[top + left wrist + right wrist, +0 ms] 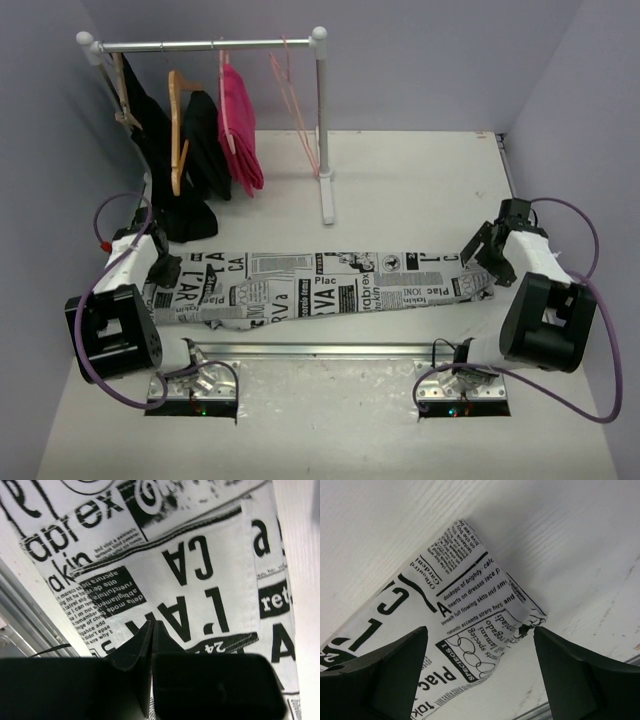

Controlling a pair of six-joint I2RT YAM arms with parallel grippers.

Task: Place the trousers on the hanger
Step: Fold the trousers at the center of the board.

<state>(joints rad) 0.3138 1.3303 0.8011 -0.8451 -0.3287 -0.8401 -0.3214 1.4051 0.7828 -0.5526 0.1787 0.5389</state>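
The trousers (330,285), white with black newspaper print, lie stretched flat across the table from left to right. My left gripper (160,265) is at their left end; in the left wrist view its jaws (152,625) are shut tight just above the printed cloth (200,580), with no fabric showing between them. My right gripper (483,255) is over the right end, open wide (479,630), its fingers on either side of the folded leg end (470,610) and not touching it. The hanger (300,115), thin pink wire, hangs bare on the rail at the back.
A white clothes rack (322,120) stands at the back left. It holds wooden hangers (178,130), black garments (205,140) and a bright pink garment (240,125). A metal strip (320,350) runs along the near edge between the arm bases. Grey walls close in both sides.
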